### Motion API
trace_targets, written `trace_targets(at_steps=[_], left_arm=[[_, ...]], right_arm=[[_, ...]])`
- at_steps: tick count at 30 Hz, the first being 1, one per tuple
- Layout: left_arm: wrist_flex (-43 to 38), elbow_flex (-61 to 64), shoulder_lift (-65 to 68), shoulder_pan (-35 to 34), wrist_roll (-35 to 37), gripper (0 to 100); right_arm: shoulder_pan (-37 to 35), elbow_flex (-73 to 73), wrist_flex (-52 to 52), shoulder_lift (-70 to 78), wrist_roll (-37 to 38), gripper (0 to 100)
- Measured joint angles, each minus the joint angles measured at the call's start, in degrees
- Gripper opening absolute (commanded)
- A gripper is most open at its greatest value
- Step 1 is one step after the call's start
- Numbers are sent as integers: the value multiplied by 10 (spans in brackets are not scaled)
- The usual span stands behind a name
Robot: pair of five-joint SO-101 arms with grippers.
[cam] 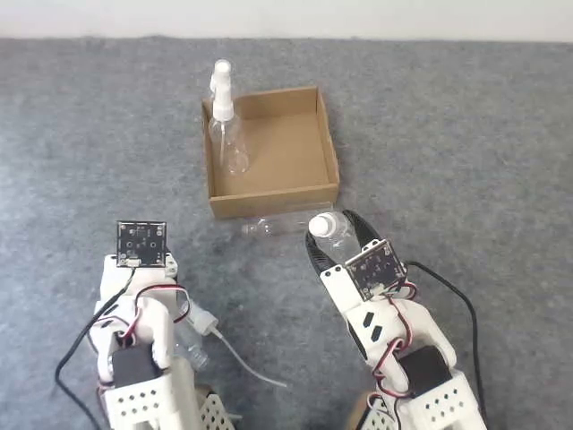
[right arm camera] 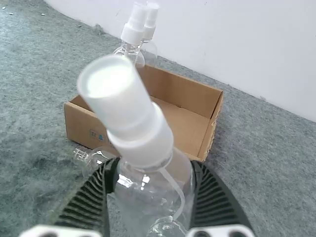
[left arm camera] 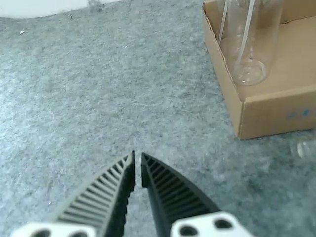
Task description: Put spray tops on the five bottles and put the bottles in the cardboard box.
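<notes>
My right gripper is shut on a clear bottle with a white spray top fitted, held upright just in front of the cardboard box. In the high view that held bottle is by the box's near right corner. Two bottles with spray tops stand inside the box at its left side. An open-necked bottle lies on the carpet against the box's front wall. My left gripper is shut on nothing, low over the carpet left of the box.
A loose spray top with its long tube and another clear bottle lie on the carpet beside the left arm. Grey carpet covers the table. The box's middle and right floor is bare.
</notes>
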Motion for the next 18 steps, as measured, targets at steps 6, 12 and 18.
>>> trace_targets(at_steps=[6, 12, 18], left_arm=[[0, 0, 0, 0, 0, 13], [0, 0, 0, 0, 0, 13], [0, 0, 0, 0, 0, 13]], right_arm=[[4, -16, 0, 0, 0, 6], [3, -90, 24, 0, 0, 6], [4, -172, 44, -1, 0, 6]])
